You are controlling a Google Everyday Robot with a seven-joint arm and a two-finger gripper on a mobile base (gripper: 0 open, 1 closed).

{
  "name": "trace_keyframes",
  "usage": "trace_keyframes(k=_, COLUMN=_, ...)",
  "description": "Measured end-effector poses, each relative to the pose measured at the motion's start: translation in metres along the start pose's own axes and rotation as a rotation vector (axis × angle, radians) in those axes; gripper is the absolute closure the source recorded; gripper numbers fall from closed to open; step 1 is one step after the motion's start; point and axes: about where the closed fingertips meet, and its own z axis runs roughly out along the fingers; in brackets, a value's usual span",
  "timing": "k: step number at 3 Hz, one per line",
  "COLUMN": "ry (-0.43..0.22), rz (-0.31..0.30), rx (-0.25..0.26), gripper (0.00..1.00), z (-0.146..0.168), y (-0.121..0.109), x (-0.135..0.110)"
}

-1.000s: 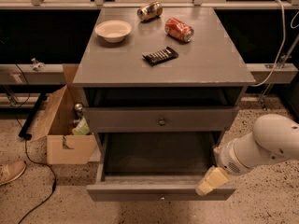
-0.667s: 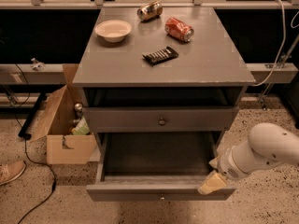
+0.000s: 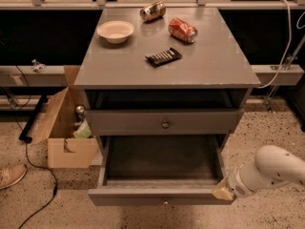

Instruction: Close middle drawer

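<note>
I've got the tool (image 3: 223,192) at the right front corner of the open middle drawer (image 3: 159,195); can't tell its grip state.

The white arm (image 3: 275,168) comes in low from 4 o'clock, its rounded forearm sloping down toward 8 o'clock. The cream-tipped gripper (image 3: 222,193) sits at about 5 o'clock.

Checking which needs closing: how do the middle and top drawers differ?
The middle drawer is pulled far out; the top drawer is pushed in. The middle drawer's front is lower, its knob tinier than the top drawer's. Both are grey. The end effector is at the middle drawer's right front corner.
</note>
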Motion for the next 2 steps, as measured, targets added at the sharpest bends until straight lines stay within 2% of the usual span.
trace_keyframes(k=1, ry=-0.015, rz=0.057, rx=0.02, gripper=0.94, z=0.033, y=-0.012, x=0.032)
trace_keyframes(k=2, ry=-0.022, rz=0.108, rx=0.034, gripper=1.0, z=0.057, y=-0.019, x=0.059)
